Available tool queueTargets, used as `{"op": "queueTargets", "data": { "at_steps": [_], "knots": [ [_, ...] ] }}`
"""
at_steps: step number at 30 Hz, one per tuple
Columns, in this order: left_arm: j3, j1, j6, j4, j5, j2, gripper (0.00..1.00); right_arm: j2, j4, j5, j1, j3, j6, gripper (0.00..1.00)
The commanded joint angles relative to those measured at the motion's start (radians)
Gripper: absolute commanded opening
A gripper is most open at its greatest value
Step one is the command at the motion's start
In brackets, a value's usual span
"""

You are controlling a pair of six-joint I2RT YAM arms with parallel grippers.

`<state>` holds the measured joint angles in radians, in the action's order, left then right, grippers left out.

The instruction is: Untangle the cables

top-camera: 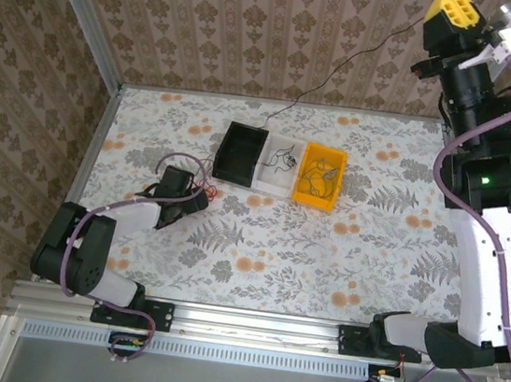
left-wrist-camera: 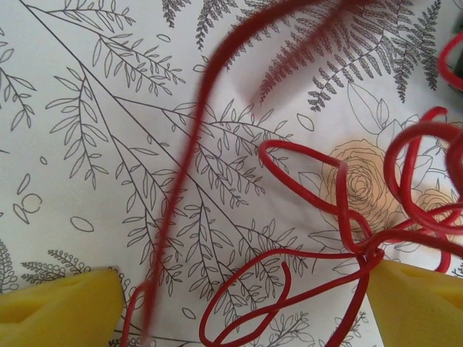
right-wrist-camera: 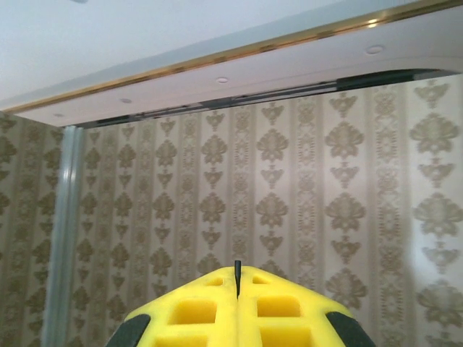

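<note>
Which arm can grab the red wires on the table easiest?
Left. The left pincer hangs open low over the table, with the red wires right between its yellow fingers. The right pincer is high by the wall, shut on a thin black wire, so probably farther away.

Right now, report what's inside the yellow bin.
Thin dark cables lie tangled inside the yellow bin; its floor beneath them is partly visible, and their number is too small to tell.
</note>
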<state>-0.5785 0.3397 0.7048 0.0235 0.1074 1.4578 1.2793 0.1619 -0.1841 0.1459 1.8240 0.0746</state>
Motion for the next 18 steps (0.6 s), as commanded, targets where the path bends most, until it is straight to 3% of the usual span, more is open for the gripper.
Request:
{"op": "queueTargets", "data": {
  "at_steps": [1, 9, 14, 18],
  "knots": [
    [0.031, -0.009, 0.032, 0.099, -0.024, 0.101, 0.90, -0.069, 0.037, 0.093, -0.054, -0.005, -0.043, 0.00],
    [0.006, -0.011, 0.011, 0.072, -0.057, 0.111, 0.89, -0.126, -0.033, 0.091, -0.199, -0.095, 0.086, 0.00],
    [-0.017, -0.002, -0.035, 0.041, -0.115, 0.109, 0.87, -0.123, -0.063, -0.060, -0.197, -0.188, 0.183, 0.00],
    [-0.021, 0.022, -0.077, -0.004, -0.169, 0.105, 0.84, -0.137, -0.088, -0.074, -0.166, -0.261, 0.185, 0.00]
  ]
}}
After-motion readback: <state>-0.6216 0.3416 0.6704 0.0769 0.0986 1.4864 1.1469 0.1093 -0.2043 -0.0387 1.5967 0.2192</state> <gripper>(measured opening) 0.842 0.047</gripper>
